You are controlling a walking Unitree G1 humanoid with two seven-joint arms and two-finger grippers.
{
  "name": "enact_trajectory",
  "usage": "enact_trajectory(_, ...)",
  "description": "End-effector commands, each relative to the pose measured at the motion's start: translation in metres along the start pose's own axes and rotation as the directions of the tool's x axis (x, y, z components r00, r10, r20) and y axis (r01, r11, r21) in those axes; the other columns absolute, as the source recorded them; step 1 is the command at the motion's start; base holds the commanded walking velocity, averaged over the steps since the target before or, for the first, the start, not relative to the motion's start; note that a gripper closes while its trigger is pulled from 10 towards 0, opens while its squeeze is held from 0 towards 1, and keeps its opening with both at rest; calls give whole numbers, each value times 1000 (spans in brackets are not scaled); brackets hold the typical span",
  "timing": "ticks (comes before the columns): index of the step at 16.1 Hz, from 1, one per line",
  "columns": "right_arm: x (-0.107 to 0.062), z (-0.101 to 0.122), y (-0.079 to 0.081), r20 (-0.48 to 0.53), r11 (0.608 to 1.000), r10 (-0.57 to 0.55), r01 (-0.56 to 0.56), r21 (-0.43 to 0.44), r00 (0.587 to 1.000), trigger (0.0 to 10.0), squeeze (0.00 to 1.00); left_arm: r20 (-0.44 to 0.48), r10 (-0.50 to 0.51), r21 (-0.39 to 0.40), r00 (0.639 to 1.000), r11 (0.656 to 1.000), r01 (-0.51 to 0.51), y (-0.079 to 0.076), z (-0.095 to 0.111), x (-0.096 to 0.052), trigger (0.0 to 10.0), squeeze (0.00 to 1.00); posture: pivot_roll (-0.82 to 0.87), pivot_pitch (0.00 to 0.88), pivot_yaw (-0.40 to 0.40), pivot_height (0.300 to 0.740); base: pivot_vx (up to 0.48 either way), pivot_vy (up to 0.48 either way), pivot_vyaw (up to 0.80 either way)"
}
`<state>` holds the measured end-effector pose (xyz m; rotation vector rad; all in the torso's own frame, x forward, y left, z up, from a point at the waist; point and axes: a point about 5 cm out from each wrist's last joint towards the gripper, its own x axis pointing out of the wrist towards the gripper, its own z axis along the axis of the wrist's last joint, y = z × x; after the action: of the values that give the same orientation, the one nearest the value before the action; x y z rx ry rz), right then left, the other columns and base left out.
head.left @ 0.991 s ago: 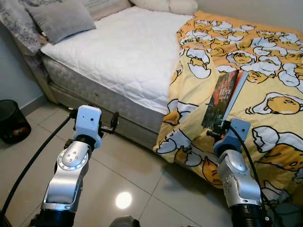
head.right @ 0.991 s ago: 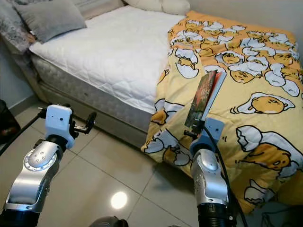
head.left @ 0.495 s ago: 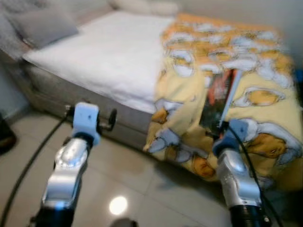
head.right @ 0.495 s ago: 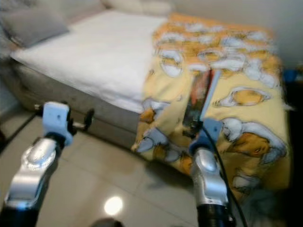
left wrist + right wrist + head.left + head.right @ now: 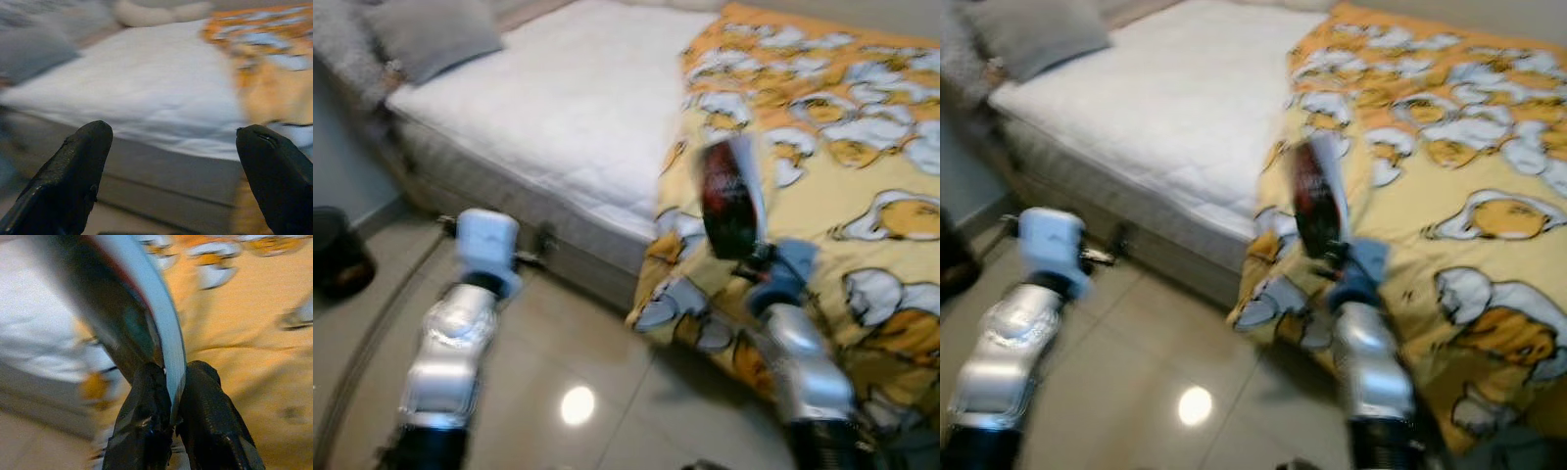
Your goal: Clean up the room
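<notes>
On the left, the left gripper (image 5: pixel 171 171) hangs with its fingers spread wide above the floor (image 5: pixel 578 343) near the bed (image 5: pixel 568 108), while on the right the right gripper (image 5: pixel 168 418) pinches a thin, dark-covered book (image 5: pixel 729 201) with a pale edge, held upright over the yellow blanket (image 5: pixel 862 166).
</notes>
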<state>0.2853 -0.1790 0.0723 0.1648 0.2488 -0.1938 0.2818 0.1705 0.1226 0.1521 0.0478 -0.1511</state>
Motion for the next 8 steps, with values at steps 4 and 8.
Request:
enact_trajectory(4, 0, 7, 6, 36, 1000, 5, -5, 8, 999, 10000, 0, -7, 34, 20, 999, 999, -34, 13, 0, -3, 10000, 0, 186, 0, 1, 740, 340, 0, 0)
enact_trajectory(8, 1, 6, 5, 28, 1000, -3, 3, 11, 1000, 10000, 0, -9, 35, 19, 999, 999, -35, 13, 0, -2, 10000, 0, 186, 0, 4, 740, 341, 0, 0)
